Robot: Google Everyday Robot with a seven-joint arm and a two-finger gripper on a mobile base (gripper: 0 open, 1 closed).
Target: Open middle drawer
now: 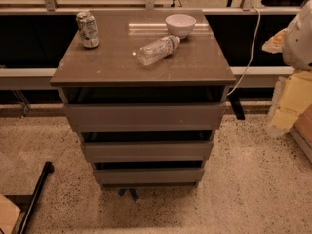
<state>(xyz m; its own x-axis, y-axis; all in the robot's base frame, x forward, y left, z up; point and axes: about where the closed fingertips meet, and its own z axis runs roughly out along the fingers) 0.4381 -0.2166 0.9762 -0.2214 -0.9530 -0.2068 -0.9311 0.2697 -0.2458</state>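
Note:
A grey-brown cabinet (112, 62) with three flat handleless drawer fronts stands in the middle of the camera view. The middle drawer (146, 151) sits between the top drawer (145, 116) and the bottom drawer (147, 175). Its front lies in line with the stepped stack, with a dark gap above it. No interior shows. My gripper is partly in view. A white rounded part of my arm (298, 38) and the gripper's yellow fingers show at the right edge, well away from the drawers.
On the cabinet top stand a green-and-white can (87, 29) and a white bowl (180, 24), with a clear plastic bottle (157, 49) lying on its side. A white cable (248, 48) hangs at the right. My gripper's yellow fingers are at the right; a black pole (34, 199) lies lower left.

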